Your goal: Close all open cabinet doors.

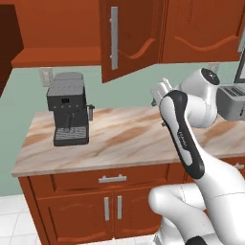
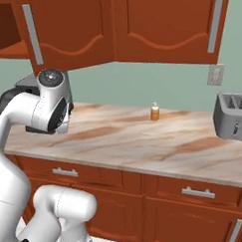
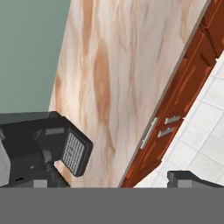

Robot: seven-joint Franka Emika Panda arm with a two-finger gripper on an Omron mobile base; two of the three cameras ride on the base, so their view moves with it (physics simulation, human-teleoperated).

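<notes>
- Open door: a tall reddish-brown wooden wall-cabinet door (image 1: 128, 40) with a wavy carved groove and a long vertical silver bar handle (image 1: 114, 37) stands swung out from the cabinet row, above the marbled beige tabletop (image 1: 124, 139) and to the right of the grey-and-black espresso machine (image 1: 68, 108). In the right base view the same door (image 2: 64, 31) hangs at upper left, beside the dark open cabinet interior (image 2: 4, 26).
- The neighbouring door on the left also stands open, so both are judged the doors to shut.
- Arm: the white arm is folded low over the tabletop, its wrist (image 1: 160, 92) well below the door; the hand view looks down on the tabletop and espresso machine (image 3: 39, 153).
- Jaws: both finger tips show at the bottom edge of the hand view, wide apart; they are released.
- Advice: raise the hand to each door's outer face, near the handle edge rather than the hinge, and push along the swing arc until flush; avoid the silver toaster (image 2: 232, 115) and the small amber bottle (image 2: 154, 112).
</notes>
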